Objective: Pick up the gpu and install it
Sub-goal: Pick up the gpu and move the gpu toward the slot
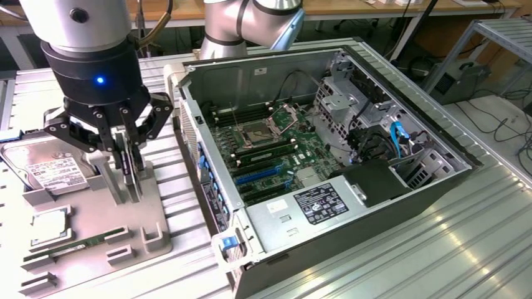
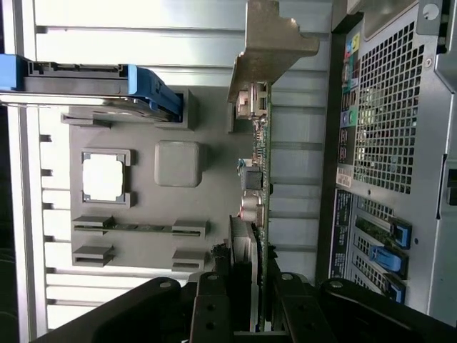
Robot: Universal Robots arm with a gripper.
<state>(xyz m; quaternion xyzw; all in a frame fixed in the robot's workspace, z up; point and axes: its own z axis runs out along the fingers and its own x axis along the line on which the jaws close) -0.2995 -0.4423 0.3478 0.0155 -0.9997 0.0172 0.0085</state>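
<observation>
The black multi-fingered gripper (image 1: 121, 146) on the silver and black arm hangs over the flat grey holder tray (image 1: 158, 230) at the exterior view's left, its fingers drawn in to a narrow gap and pressed on both faces of the gpu (image 1: 131, 177), a thin green circuit-board card standing on edge. In the wrist view the card (image 2: 261, 164) is seen edge-on, running from between the dark fingers (image 2: 214, 307) of the gripper (image 2: 250, 314) out to its long silver metal bracket (image 2: 271, 43) at the far end. The card's lower edge sits at the tray; whether it has lifted out of its slot I cannot tell. On the same tray lie a boxy silver hard drive with a white label (image 1: 50, 168), a square silver processor chip (image 1: 50, 225) and a narrow green memory stick (image 1: 75, 247), all apart from the card. Just beside the tray, on the exterior view's right, an open grey computer case (image 1: 432, 187) lies on its side on the ribbed metal table (image 1: 432, 249), its green motherboard (image 1: 283, 146) exposed; the card is outside the case
</observation>
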